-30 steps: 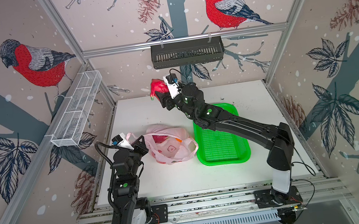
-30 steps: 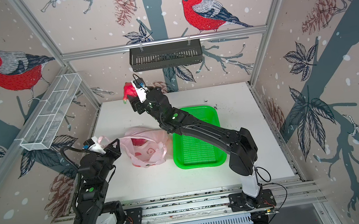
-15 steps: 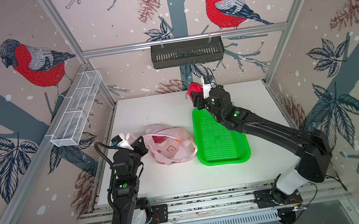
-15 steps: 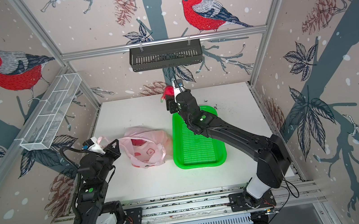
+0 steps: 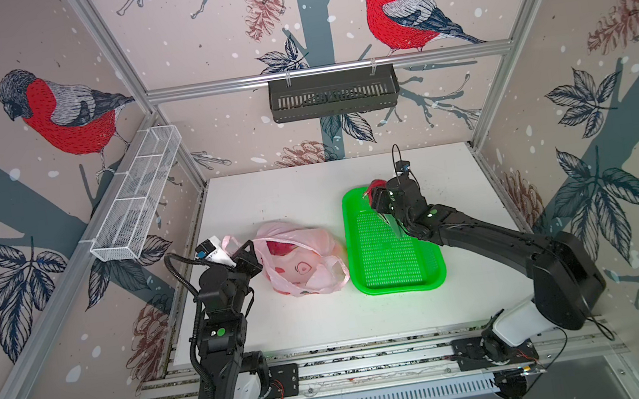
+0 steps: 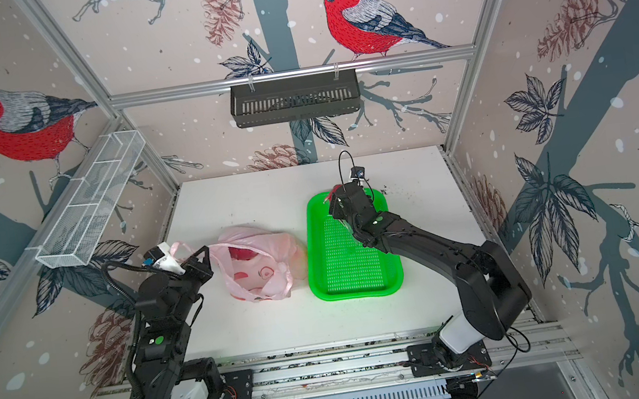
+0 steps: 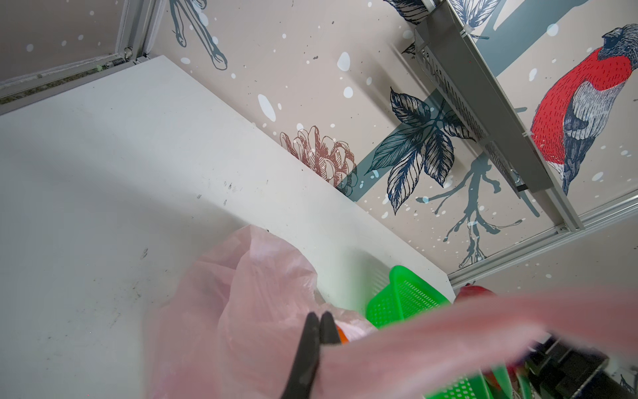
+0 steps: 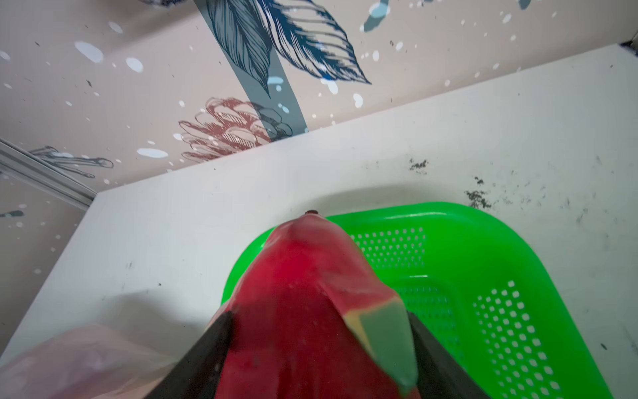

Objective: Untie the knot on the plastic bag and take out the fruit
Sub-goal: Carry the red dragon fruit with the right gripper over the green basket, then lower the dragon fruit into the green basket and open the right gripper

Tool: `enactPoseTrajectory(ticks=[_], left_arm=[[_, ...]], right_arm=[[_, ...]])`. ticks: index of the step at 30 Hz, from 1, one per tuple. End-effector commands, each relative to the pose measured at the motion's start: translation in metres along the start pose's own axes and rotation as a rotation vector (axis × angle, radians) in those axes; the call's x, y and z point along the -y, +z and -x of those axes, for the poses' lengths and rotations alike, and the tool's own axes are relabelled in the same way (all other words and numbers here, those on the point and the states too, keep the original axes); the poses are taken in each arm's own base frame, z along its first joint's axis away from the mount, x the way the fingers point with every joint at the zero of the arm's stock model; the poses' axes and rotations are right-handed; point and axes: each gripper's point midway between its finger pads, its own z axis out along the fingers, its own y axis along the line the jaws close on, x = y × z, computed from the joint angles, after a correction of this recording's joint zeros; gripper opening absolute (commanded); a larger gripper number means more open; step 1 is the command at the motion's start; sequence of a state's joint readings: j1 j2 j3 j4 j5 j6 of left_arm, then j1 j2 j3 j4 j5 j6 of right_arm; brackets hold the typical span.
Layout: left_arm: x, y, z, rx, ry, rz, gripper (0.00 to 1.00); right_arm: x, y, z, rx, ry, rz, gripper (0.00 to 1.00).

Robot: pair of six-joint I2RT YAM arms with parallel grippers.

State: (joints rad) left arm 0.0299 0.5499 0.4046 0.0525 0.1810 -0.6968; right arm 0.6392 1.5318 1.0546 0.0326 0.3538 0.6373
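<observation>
1. The right gripper (image 8: pixel 317 321) was clamped on a magenta-red dragon fruit (image 8: pixel 303 293) with green-tipped scales. It held the fruit over the far end of the bright green perforated plastic basket (image 5: pixel 401 288); whether fruit and basket touched could not be told.
2. The left gripper (image 7: pixel 319 321), fingers pressed together, pinched the film of the thin, translucent pale pink plastic bag (image 5: pixel 315 243). The bag lay on the white table (image 5: pixel 287 188) just beside the basket, its mouth open and no knot visible.
3. The step in hand appeared to be setting a fruit out. The next move would call for lowering it onto the basket floor and parting the fingers, then going to the bag for the second red fruit (image 5: pixel 280 247) visible inside.
4. The held fruit's long axis ran in line with the gripper's fingers, its tapered end pointing away from the wrist toward the back wall.
</observation>
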Motion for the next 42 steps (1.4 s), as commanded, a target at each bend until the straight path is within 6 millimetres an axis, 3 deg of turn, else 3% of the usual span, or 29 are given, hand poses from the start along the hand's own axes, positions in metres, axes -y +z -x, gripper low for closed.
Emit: enactPoseTrajectory(ticks=[1,12,26,33,42], left_arm=[[0.0,0.0,0.003,0.016,0.02,0.004,0.0],[-0.007,0.001,-0.002,0.004,0.017,0.021,0.0],[-0.011,0.005,-0.006,-0.007,0.022,0.03,0.0],[-0.011,0.005,-0.006,-0.007,0.023,0.03,0.0],[-0.011,0.002,-0.007,-0.007,0.025,0.031,0.0]], right_arm=[[-0.008,0.009,0.002,0.021,0.098,0.044,0.09],[-0.009,0.048,-0.035,-0.073,0.159,0.045,0.1],[-0.009,0.072,-0.068,-0.153,0.179,0.034,0.14],[-0.009,0.077,-0.077,-0.176,0.173,0.014,0.24],[-0.006,0.077,-0.084,-0.187,0.17,-0.017,0.47]])
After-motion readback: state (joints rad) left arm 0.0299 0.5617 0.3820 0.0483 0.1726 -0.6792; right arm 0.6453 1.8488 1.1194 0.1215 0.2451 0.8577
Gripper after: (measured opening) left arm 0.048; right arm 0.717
